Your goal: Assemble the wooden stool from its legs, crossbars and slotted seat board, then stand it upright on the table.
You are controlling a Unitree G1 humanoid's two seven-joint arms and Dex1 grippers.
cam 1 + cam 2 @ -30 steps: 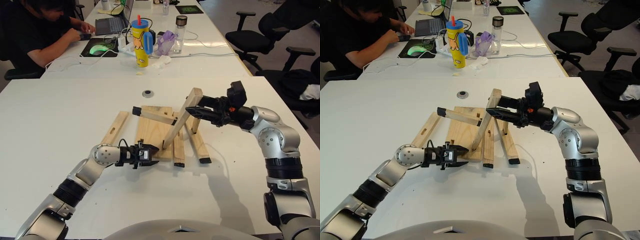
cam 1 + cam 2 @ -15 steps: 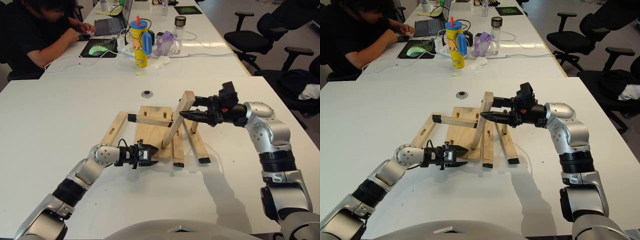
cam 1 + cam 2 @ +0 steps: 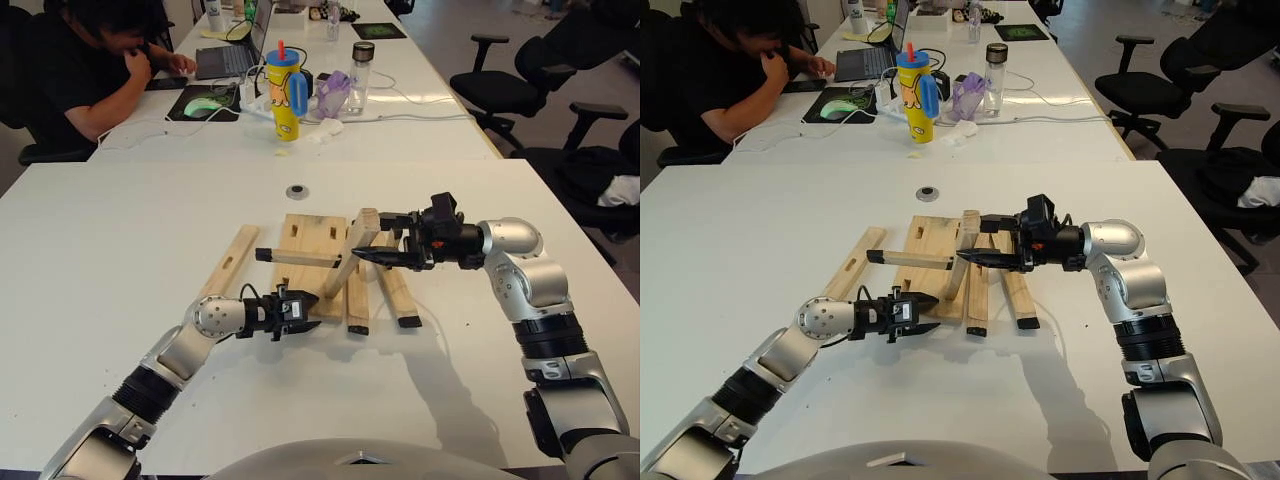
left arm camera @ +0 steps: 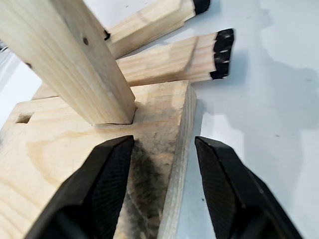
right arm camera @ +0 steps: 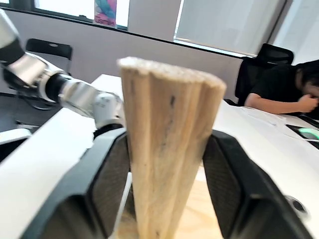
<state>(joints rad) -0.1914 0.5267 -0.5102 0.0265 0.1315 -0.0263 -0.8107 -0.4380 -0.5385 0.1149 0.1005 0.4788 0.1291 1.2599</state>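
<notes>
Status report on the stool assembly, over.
Right gripper shut on tilted leg, its foot in the seat board. Left gripper open, straddling board's near edge. Three loose legs lying alongside.

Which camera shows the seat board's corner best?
Left wrist view: the seat board corner sits close, inside the left gripper. Eye views show it small, among legs; right wrist view, a sliver behind the raised leg.

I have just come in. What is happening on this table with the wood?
The robot is in the middle of an assembly job. Its right gripper is shut on the top of a tilted leg, whose lower end sits in the seat board lying flat on the table. A crossbar sticks out sideways from that leg. The left gripper is open at the board's near edge. Beside the board lie loose legs.
</notes>
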